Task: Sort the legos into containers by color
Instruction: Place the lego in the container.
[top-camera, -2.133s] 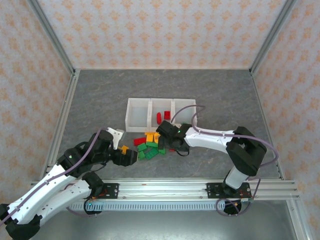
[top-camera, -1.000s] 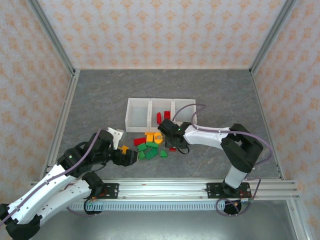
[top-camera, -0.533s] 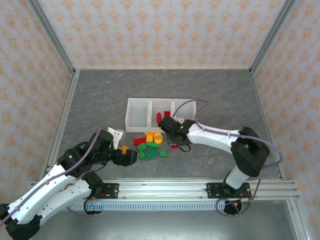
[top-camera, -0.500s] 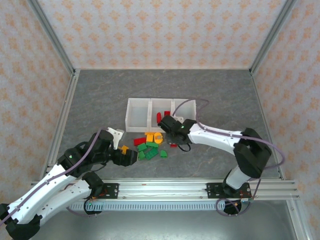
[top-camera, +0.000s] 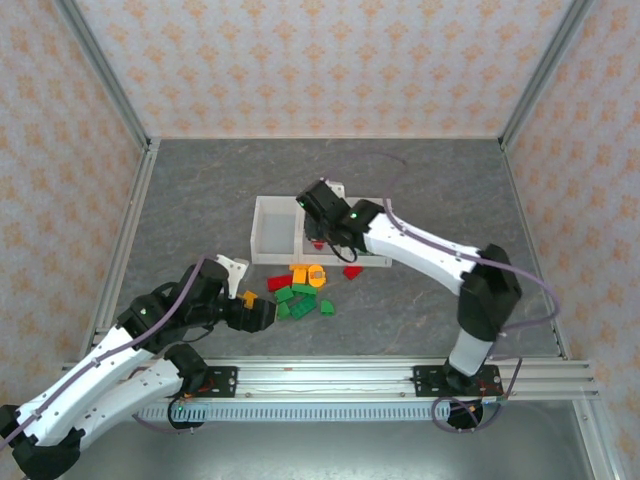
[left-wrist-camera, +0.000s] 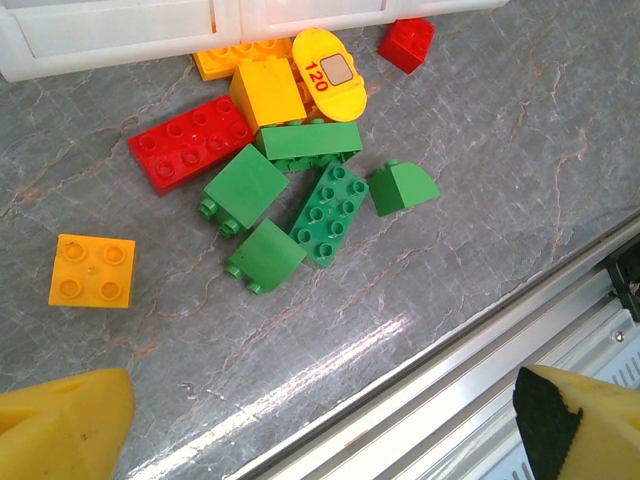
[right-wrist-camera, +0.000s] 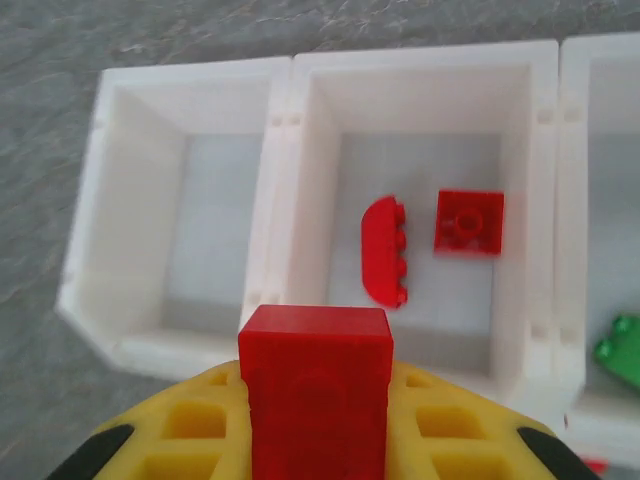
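Holding a red brick (right-wrist-camera: 315, 370) in the right hand (right-wrist-camera: 316, 415), pinched on its flat sides, over the middle bin (right-wrist-camera: 420, 100) of the containers, where two red bricks (right-wrist-camera: 468, 222) lie | brick looks light, hard and smooth, so flat sides seem best to pinch | left hand (left-wrist-camera: 320, 430) wide open over the loose legos (left-wrist-camera: 300, 190) on the tabletop (left-wrist-camera: 500, 150)

walls (top-camera: 330, 60): peach floral wallpaper | tabletop (top-camera: 200, 190): grey marbled | rail (top-camera: 330, 375): aluminium

The top camera looks down from above the near edge; left wrist hangs close over loose legos (left-wrist-camera: 325, 205), right wrist over the containers (right-wrist-camera: 280, 150), both shared.
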